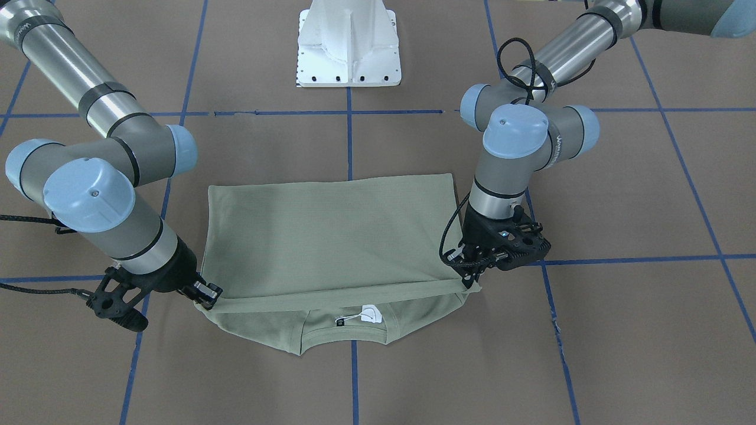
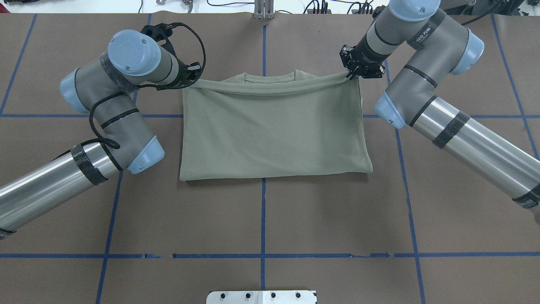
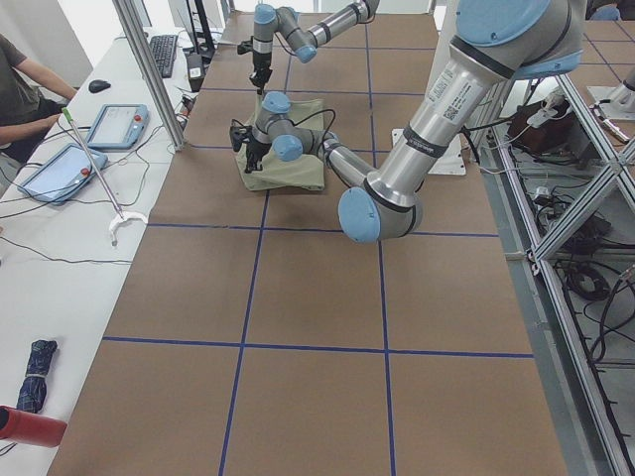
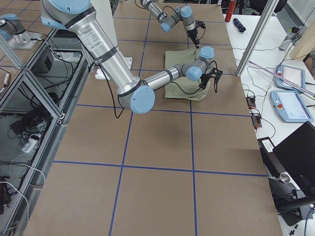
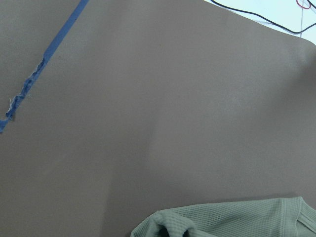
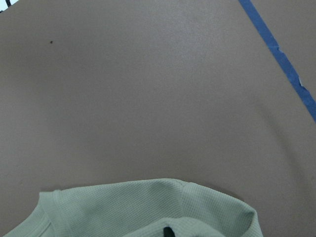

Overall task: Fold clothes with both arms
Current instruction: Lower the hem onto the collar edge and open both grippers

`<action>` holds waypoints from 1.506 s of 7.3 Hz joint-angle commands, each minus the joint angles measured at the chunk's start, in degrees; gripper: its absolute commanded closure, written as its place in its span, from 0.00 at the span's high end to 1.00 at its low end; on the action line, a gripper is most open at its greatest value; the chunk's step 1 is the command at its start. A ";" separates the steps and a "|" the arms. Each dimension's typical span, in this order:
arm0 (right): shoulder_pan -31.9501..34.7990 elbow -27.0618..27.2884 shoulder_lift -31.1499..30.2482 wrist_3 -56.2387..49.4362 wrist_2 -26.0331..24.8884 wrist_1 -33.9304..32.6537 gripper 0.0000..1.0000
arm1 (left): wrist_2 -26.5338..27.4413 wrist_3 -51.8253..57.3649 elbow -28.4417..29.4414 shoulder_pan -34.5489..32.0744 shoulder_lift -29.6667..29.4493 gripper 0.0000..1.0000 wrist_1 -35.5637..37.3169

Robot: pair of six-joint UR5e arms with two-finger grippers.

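The sage-green shirt (image 1: 331, 236) lies folded in half on the brown table, its hem edge pulled over towards the collar. It also shows in the overhead view (image 2: 274, 131). White (image 1: 371, 314) and black (image 1: 340, 322) neck tags show inside the collar. My left gripper (image 1: 469, 282) (image 2: 190, 81) is shut on one corner of the folded-over edge, low over the table. My right gripper (image 1: 208, 298) (image 2: 353, 76) is shut on the other corner. The edge hangs taut between them. Each wrist view shows only a bit of shirt (image 5: 232, 219) (image 6: 148, 210) at the bottom.
The white pedestal base (image 1: 348, 47) stands at the robot's side of the table. Blue tape lines (image 2: 263, 219) cross the brown surface. A side table with tablets (image 3: 114, 124) and a seated person (image 3: 15, 89) lies beyond the far edge.
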 commanded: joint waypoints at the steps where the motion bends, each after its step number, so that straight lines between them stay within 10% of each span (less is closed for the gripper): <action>1: 0.02 -0.54 0.21 -0.06 -0.10 0.03 0.00 | 0.00 0.04 0.61 -0.11 -0.06 0.00 -0.03; 6: -0.07 -0.37 0.04 0.03 0.08 2.84 0.11 | 0.00 0.21 1.75 0.07 -1.47 0.02 -0.12; 7: -0.16 -0.37 -0.05 0.03 -0.01 2.85 0.49 | 0.00 0.22 1.75 0.07 -1.47 0.63 -0.12; 8: -0.16 -0.54 -0.23 0.03 -0.10 2.76 0.94 | 0.09 0.48 1.84 0.15 -1.38 1.00 -0.12; 11: 0.02 0.33 -1.62 -0.50 0.34 4.76 1.00 | 0.09 0.57 1.67 0.16 -1.56 1.00 -0.38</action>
